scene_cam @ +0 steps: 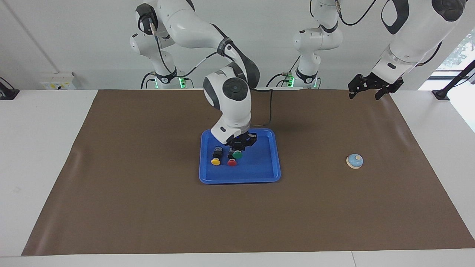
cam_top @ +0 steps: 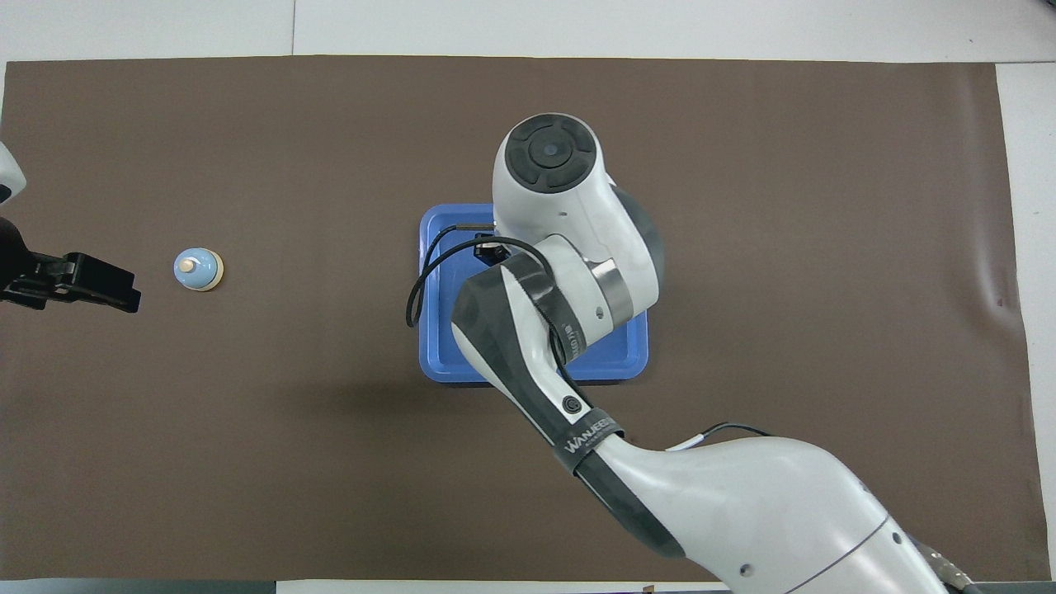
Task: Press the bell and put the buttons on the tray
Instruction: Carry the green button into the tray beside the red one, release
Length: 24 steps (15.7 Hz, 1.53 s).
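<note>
Your right gripper [scene_cam: 240, 147] is up over the tray [scene_cam: 259, 174], its fingers around the green button [scene_cam: 237, 155]; yellow button [scene_cam: 215, 161] and red button [scene_cam: 232, 162] already lie there. Last placement, I judge: lower, release, lift clear. Left gripper [scene_cam: 365, 90] waits with fingers spread, up over the worktop's edge at the left arm's end; the bell [scene_cam: 354, 161] sits on the mat at that end.

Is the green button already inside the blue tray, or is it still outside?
Still outside: the green button is held above the tray, in the right gripper.

"WANJEE…" on black band [cam_top: 591, 435] of right arm.
</note>
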Each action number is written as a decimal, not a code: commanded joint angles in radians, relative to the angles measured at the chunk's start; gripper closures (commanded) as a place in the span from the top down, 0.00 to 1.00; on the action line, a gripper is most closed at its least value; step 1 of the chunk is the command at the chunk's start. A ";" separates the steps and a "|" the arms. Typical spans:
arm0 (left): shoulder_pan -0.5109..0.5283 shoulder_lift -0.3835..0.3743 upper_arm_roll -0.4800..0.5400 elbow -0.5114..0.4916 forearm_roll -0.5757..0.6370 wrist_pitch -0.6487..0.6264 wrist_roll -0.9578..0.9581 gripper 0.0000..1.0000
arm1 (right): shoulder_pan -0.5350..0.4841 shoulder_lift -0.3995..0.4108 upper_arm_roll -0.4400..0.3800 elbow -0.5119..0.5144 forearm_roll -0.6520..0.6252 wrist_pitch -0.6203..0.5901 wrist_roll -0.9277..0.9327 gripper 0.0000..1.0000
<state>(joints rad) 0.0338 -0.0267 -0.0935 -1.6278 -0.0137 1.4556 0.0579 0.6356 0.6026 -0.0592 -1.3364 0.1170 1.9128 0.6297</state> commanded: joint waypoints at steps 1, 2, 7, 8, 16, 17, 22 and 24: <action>0.003 -0.022 0.000 -0.023 -0.002 0.000 -0.007 1.00 | 0.024 0.048 -0.002 0.039 0.030 0.018 0.039 0.00; 0.003 -0.022 0.000 -0.023 -0.002 0.000 -0.007 1.00 | 0.032 0.055 -0.001 0.034 0.033 0.034 0.053 0.00; 0.003 -0.022 0.001 -0.023 -0.002 0.000 -0.007 1.00 | 0.052 0.094 -0.001 0.013 0.029 0.084 0.065 0.00; 0.003 -0.022 0.000 -0.023 -0.002 0.000 -0.007 1.00 | 0.050 0.094 -0.002 0.002 0.029 0.095 0.065 0.00; 0.003 -0.022 0.001 -0.023 -0.002 0.000 -0.007 1.00 | 0.036 0.063 -0.011 -0.009 -0.014 0.071 0.051 1.00; 0.003 -0.022 0.001 -0.023 -0.002 0.000 -0.007 1.00 | 0.030 0.042 -0.014 -0.009 -0.016 0.046 0.051 1.00; 0.003 -0.022 0.000 -0.023 -0.002 0.000 -0.007 1.00 | -0.040 -0.128 -0.044 -0.067 -0.053 -0.095 -0.092 1.00; 0.003 -0.022 0.000 -0.023 -0.002 0.000 -0.007 1.00 | -0.103 -0.240 -0.044 -0.168 -0.054 -0.107 -0.210 1.00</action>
<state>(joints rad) 0.0338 -0.0267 -0.0935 -1.6278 -0.0137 1.4556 0.0579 0.5927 0.4991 -0.1152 -1.3567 0.0751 1.8041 0.5278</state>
